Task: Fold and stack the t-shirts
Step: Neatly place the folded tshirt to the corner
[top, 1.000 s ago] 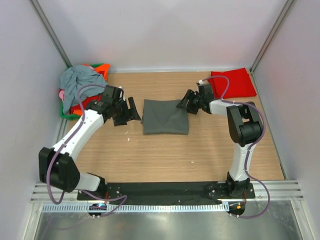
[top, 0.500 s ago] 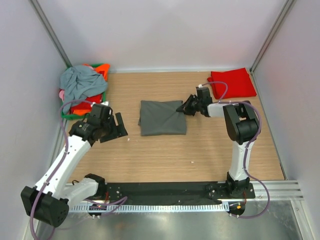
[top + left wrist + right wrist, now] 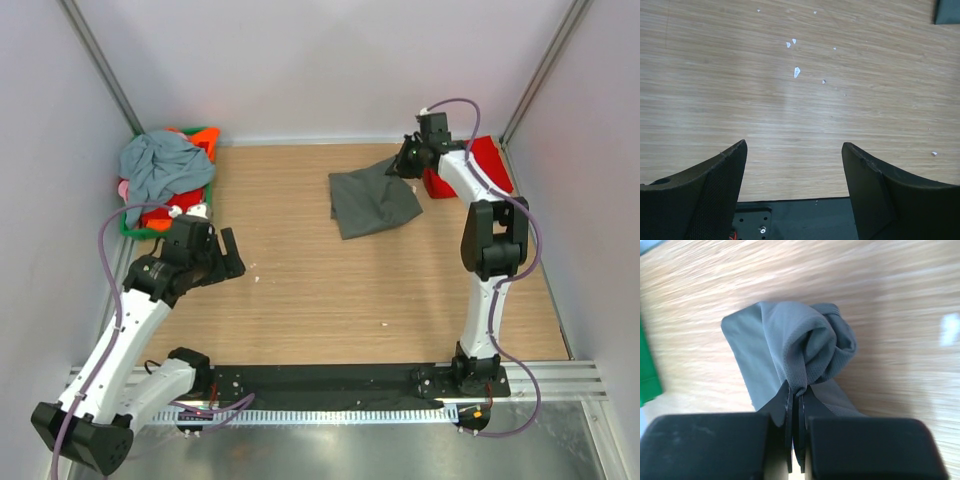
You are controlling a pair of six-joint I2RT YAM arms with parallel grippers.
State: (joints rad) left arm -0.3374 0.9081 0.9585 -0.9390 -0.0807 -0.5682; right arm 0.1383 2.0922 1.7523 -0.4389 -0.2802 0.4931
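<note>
Finds the right jaws closed tight on a bunched fold of the charcoal-grey t-shirt (image 3: 375,205), the cloth pinched between the two black fingers (image 3: 705,445). Places that t-shirt at the far right-centre of the counter (image 3: 320,290), gripped edge raised toward the back wall, the rest trailing on the wood. Notes the red t-shirt (image 3: 497,165) lying flat in the far right corner, just beside the gripped edge; cannot tell from above whether the two touch. Finds the left jaws standing wide apart with nothing between them, over bare wood scattered with white specks (image 3: 796,72), near the green basket (image 3: 205,133). Records a blue-grey t-shirt (image 3: 160,165) heaped on that basket, orange cloth (image 3: 160,215) and pink cloth (image 3: 123,188) showing beneath.
</note>
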